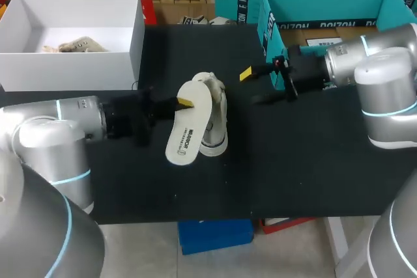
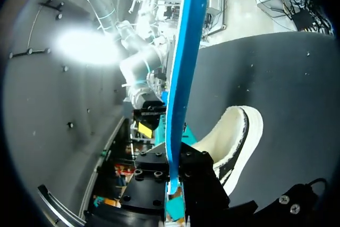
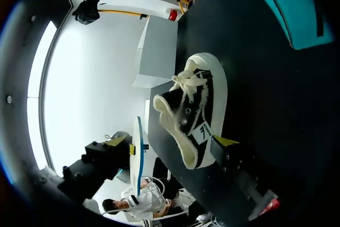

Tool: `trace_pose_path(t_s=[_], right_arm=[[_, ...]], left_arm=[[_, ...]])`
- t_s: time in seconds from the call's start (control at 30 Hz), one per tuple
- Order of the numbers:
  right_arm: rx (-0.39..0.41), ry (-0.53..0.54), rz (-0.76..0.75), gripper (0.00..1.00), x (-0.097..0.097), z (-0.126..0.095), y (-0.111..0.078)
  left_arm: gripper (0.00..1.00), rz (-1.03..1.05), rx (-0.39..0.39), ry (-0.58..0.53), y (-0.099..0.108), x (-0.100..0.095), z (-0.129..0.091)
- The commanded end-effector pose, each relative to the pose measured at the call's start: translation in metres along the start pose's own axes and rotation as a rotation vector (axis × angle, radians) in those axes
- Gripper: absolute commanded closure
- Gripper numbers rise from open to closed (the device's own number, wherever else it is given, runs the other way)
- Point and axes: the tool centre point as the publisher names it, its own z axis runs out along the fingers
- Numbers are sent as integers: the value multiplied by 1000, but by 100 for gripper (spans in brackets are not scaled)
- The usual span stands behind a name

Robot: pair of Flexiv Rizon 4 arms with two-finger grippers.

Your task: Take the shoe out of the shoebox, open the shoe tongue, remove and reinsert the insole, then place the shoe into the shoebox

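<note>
Insole (image 1: 186, 131) has dark print on its white top, too small to read. The left hand (image 1: 182, 103) pinches one end of it. Black shoe (image 1: 215, 118) with cream trim stands upright mid-table (image 1: 293, 161), just at the insole's 3 o'clock. Right hand (image 1: 255, 86) hangs wide and empty at the shoe's 2 o'clock, white shoebox (image 1: 71, 69) at 10.

- Head view: soft, even light from above; the black bench (image 1: 306, 161) stays dark, and the shoe (image 1: 215, 118) casts hardly any shadow.
- Left wrist view: white glare blooms well beyond the shoe (image 2: 239, 131).
- Right wrist view: the background behind the shoe (image 3: 199, 110) is washed out white.
</note>
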Motion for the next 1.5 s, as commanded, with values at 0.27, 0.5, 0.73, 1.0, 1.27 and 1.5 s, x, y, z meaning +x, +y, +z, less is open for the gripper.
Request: trace_pose_path(t_s=[0.27,0.5,0.73,1.0,1.27,1.5], right_arm=[[-103,-137,35,0,10,-27,-17],[-151,-201,52,0,13,-46,-37],[-197,-232,73,0,16,-59,-56],[-255,-271,100,0,21,-67,-70],[-340,-326,110,0,35,-80,-87],[-400,-349,118,0,45,-89,-102]], left_arm=[[100,-14,65,209,-14,8,-27],[100,4,95,251,-3,6,-23],[100,6,141,288,-1,4,-13],[100,-4,172,331,-4,5,-6],[100,-17,208,367,-6,8,-3],[100,-6,239,409,-5,12,-1]])
